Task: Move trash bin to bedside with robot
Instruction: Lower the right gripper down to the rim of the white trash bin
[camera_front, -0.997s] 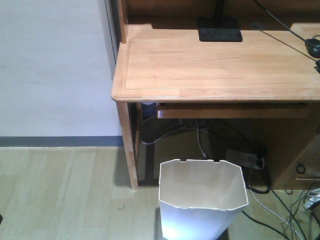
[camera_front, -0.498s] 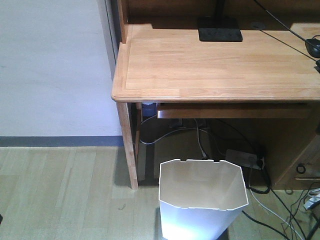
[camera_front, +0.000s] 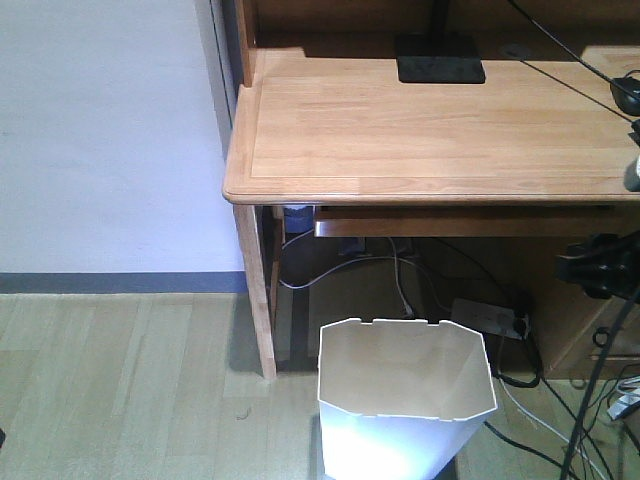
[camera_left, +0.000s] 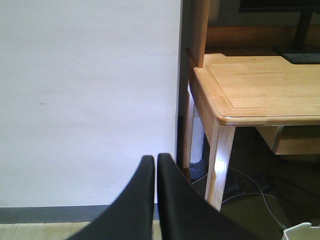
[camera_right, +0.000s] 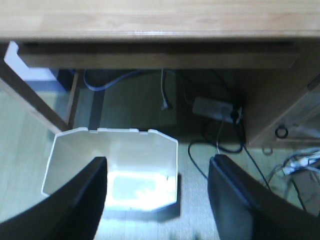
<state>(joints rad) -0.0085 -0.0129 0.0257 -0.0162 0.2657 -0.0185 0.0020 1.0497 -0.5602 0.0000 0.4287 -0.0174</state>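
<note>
The white trash bin (camera_front: 405, 425) stands upright on the floor in front of the wooden desk, its cream inside empty. It also shows in the right wrist view (camera_right: 145, 150), and a corner of its rim shows in the left wrist view (camera_left: 302, 231). My right gripper (camera_right: 157, 160) is open and empty, off to the right of the bin and not touching it. The right arm (camera_front: 600, 265) shows as a black shape at the right edge of the front view. My left gripper (camera_left: 156, 157) is shut and empty, facing the white wall. The bed is out of view.
The light wooden desk (camera_front: 430, 130) overhangs behind the bin, and its left leg (camera_front: 258, 300) stands just left of it. A power strip (camera_front: 487, 317) and loose cables (camera_front: 540, 420) lie right of the bin. A monitor base (camera_front: 438, 58) sits on the desk.
The right arm has come into the front view at the right edge, below the desk top. The trash bin has not moved.
</note>
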